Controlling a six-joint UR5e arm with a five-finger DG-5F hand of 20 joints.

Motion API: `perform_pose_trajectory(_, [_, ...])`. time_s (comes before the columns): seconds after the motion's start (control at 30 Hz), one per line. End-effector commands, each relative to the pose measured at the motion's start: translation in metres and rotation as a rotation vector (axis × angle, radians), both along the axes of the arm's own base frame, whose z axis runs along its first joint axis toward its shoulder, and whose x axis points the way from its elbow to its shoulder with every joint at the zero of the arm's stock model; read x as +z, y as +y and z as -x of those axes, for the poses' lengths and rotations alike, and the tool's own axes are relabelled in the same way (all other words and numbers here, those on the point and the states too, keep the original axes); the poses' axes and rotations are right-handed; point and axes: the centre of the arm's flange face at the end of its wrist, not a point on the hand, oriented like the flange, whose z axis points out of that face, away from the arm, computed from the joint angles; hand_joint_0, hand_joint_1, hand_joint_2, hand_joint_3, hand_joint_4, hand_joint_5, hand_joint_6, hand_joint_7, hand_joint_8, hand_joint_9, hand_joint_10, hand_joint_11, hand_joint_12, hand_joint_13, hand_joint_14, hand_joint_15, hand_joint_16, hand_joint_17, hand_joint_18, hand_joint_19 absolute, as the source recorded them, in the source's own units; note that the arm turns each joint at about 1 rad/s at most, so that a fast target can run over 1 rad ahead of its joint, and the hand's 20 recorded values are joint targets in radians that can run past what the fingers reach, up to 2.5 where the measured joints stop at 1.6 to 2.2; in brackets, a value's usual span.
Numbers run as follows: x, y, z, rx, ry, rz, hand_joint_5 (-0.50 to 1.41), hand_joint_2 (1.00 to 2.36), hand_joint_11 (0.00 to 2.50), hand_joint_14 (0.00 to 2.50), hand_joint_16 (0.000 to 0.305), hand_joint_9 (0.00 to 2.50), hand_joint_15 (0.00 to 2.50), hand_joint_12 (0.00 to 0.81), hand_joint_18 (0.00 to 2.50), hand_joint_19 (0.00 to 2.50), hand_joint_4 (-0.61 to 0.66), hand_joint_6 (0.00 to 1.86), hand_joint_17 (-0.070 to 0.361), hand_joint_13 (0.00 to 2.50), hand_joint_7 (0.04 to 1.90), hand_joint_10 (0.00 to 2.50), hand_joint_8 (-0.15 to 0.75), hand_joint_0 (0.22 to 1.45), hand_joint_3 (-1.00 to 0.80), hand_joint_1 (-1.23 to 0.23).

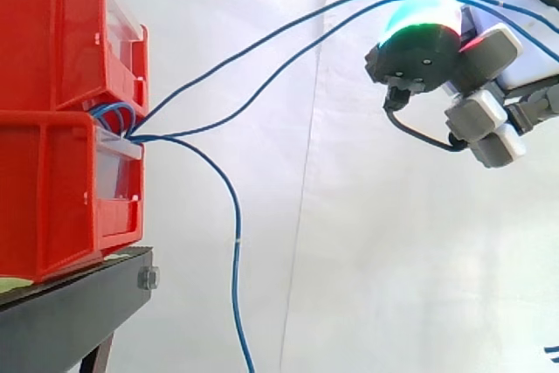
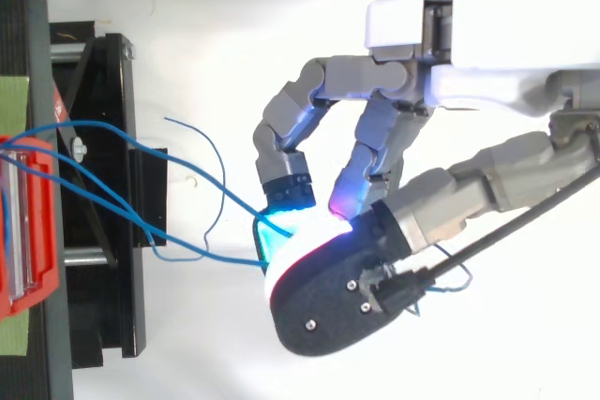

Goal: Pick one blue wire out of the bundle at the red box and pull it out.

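Observation:
Two red bins are stacked at the left on a black stand. A bundle of blue wires comes out of the gap between them. Two of these wires curve slackly up and to the right into my hand, which is off to the right of the bins and higher than the gap. Its fingers are curled, with a cyan-green pad over the wires. In the top view the hand pinches the wires between glowing fingertips. A third wire hangs down loose.
From above, the red bin sits at the left edge on the black stand. A loose blue wire end curls over the white floor. A white curtain backs the scene, and there is open space between bins and hand.

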Motion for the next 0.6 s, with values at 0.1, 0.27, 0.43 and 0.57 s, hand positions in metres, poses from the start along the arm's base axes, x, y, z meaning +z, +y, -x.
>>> perform_pose_trajectory(0.1, [0.0, 0.0, 0.0, 0.0, 0.0, 0.0, -0.11, 1.01, 0.8, 0.02, 0.051, 1.17, 0.57, 0.437, 0.96, 0.56, 0.18, 0.91, 0.115, 0.98, 1.12, 0.01, 0.372, 0.61, -0.29, -0.82])
perform_pose_trajectory(0.27, [0.0, -0.0011, 0.0001, -0.002, 0.0, 0.0, -0.12, 1.01, 0.82, 0.02, 0.051, 1.15, 0.57, 0.433, 0.97, 0.55, 0.13, 0.93, 0.115, 0.98, 1.08, 0.01, 0.368, 0.64, -0.26, -0.88])
perform_pose_trajectory(0.43, [0.0, 0.0, 0.0, 0.0, 0.0, 0.0, -0.15, 1.0, 0.8, 0.02, 0.052, 1.03, 0.58, 0.436, 0.91, 0.55, 0.16, 0.93, 0.117, 0.92, 0.98, 0.01, 0.338, 0.59, -0.47, -0.94])
perform_pose_trajectory(0.57, [0.0, -0.0011, 0.0001, -0.002, 0.0, 0.0, -0.16, 1.0, 0.79, 0.02, 0.059, 1.02, 0.58, 0.467, 0.93, 0.54, 0.19, 0.94, 0.134, 0.92, 0.89, 0.01, 0.367, 0.46, -0.5, -0.86])
